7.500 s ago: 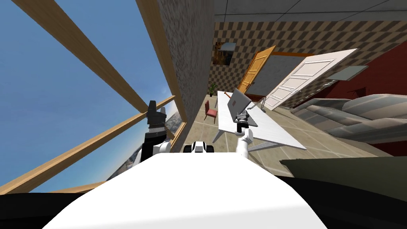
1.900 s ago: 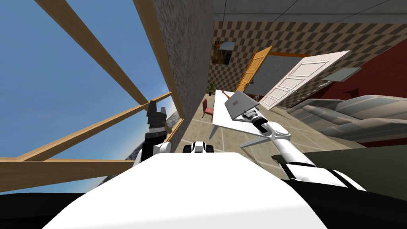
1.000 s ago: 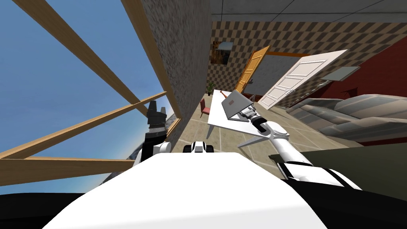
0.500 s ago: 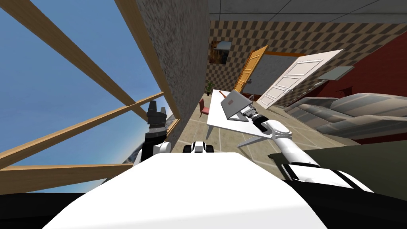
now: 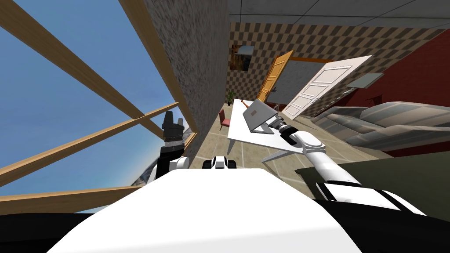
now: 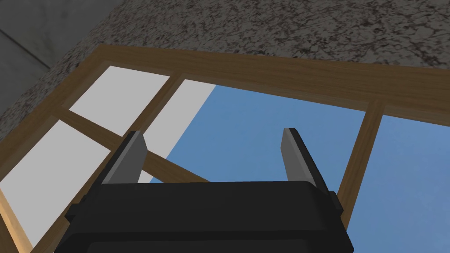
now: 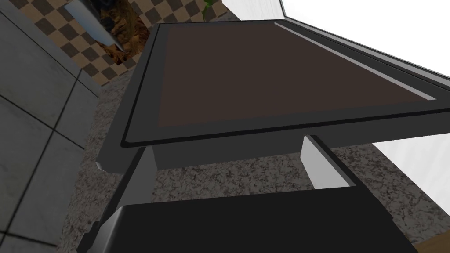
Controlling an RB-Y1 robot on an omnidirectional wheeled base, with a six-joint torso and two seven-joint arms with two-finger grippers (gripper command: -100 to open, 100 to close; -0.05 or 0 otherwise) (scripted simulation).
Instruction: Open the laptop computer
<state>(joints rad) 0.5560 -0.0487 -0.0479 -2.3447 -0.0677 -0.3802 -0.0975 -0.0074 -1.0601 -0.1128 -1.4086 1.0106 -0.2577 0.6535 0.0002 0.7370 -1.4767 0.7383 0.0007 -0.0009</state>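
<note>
A grey laptop (image 5: 256,115) stands on the white table (image 5: 244,132) with its lid raised at a slant. In the right wrist view its dark screen (image 7: 272,74) with a black bezel hangs close over my hand. My right gripper (image 5: 273,124) sits at the laptop's open side, arm stretched over the table. Its fingers stand open (image 7: 228,151), and the lid's free edge crosses in front of their tips. I cannot tell whether they touch it. My left gripper (image 5: 171,117) is raised beside the window, open and holding nothing (image 6: 213,140).
A red chair (image 5: 224,119) stands at the table's left side by the speckled wall. A grey sofa (image 5: 386,125) lies to the right. An orange door (image 5: 274,74) and a white door (image 5: 325,85) stand open beyond the table. A thin orange object (image 5: 243,102) lies at the table's far end.
The whole head view has drifted, so my body has turned a little. My right arm went from the laptop's near side to its right side. Over the last second it stays by the lid.
</note>
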